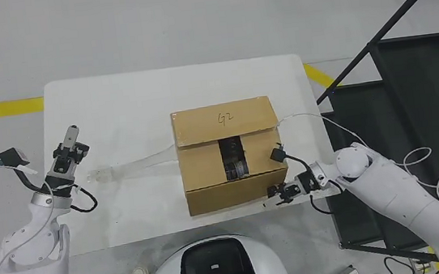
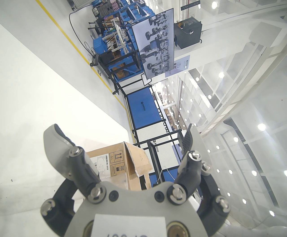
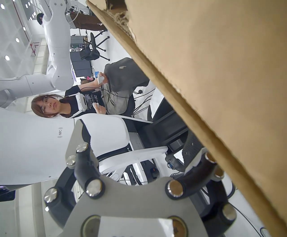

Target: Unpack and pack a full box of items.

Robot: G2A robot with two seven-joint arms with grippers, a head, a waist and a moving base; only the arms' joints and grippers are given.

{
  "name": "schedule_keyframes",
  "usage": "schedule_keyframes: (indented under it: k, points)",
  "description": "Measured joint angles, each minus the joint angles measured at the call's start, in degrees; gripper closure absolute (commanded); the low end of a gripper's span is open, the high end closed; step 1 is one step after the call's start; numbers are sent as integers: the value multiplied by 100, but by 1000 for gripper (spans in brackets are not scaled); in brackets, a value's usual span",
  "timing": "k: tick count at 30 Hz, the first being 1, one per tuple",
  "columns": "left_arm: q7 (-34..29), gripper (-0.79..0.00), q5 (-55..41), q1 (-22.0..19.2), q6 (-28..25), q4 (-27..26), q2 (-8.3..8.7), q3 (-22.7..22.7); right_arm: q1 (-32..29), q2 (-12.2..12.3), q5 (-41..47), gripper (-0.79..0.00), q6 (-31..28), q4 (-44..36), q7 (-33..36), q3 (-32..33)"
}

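Now | one box (image 1: 212, 179), top ajar | left gripper (image 2: 122, 132) wide | right gripper (image 3: 134, 134) wide, perhaps touching box

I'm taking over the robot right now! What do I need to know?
Left gripper: open, above the table, off to the box's left, touching nothing.
Right gripper: open, at the near right corner of the box, close to the cardboard.
Box: mid-table, top flaps parted, dark items showing in the gap.
Done: box partly opened.
Left: take the items out, then pack them back.
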Motion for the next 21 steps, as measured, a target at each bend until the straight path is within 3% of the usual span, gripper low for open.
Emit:
schedule_keyframes:
  k: [6, 12, 21]
  points:
    - [0, -785, 0, 0, 0, 0, 0, 0, -19, 163, 577, -785, 204, -292, 205, -72]
    - [0, -785, 0, 0, 0, 0, 0, 0, -11, 363, 2224, -785, 896, -250, 896, 436]
    - [0, -785, 0, 0, 0, 0, 0, 0, 470, 216, 3361, -785, 1599, 520, 1598, 751]
